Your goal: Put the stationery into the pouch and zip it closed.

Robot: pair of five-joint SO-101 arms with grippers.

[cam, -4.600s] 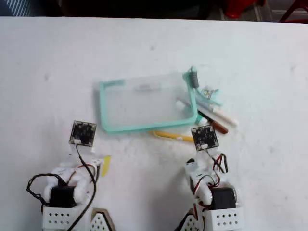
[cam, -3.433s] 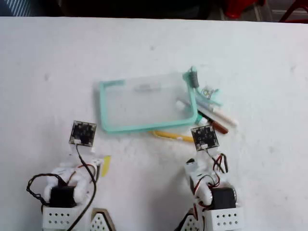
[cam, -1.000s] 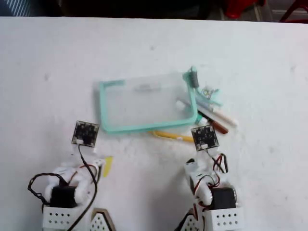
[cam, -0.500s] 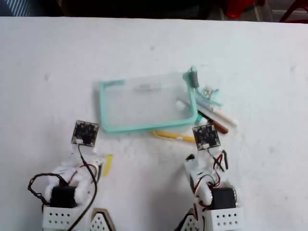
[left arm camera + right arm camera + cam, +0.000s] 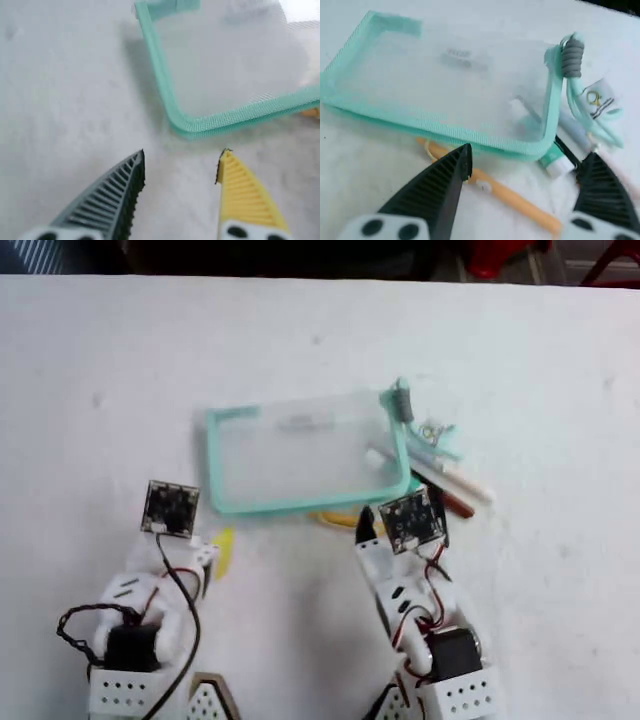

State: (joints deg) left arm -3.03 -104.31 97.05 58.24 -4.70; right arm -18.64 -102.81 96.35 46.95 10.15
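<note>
Space shows between the grey and yellow halves of my left hand (image 5: 183, 155), which holds nothing and hangs low over the white bench (image 5: 100, 370), just short of the near left corner of the pouch (image 5: 213, 465). I judge that corner a sensible place to pin the pouch down while my other arm loads it.

The pouch lies flat, clear-faced with a mint-green mesh rim. A yellow pencil (image 5: 505, 192) lies on the bench along the pouch's near edge, one end tucked beneath it, not inside.

My right hand (image 5: 529, 155) is spread wide and empty too, poised above that pencil and the pouch's near right corner, so the pencil looks like my first pick.

Further right, a small heap of pens (image 5: 455, 485) lies against the pouch's right end. Some tips reach under or into it; I cannot tell which.

The zip's grey pull (image 5: 572, 50) sits at the far right corner, its tag (image 5: 597, 97) trailing onto the bench. I take that end for the mouth and the zip for open, ready for loading.
</note>
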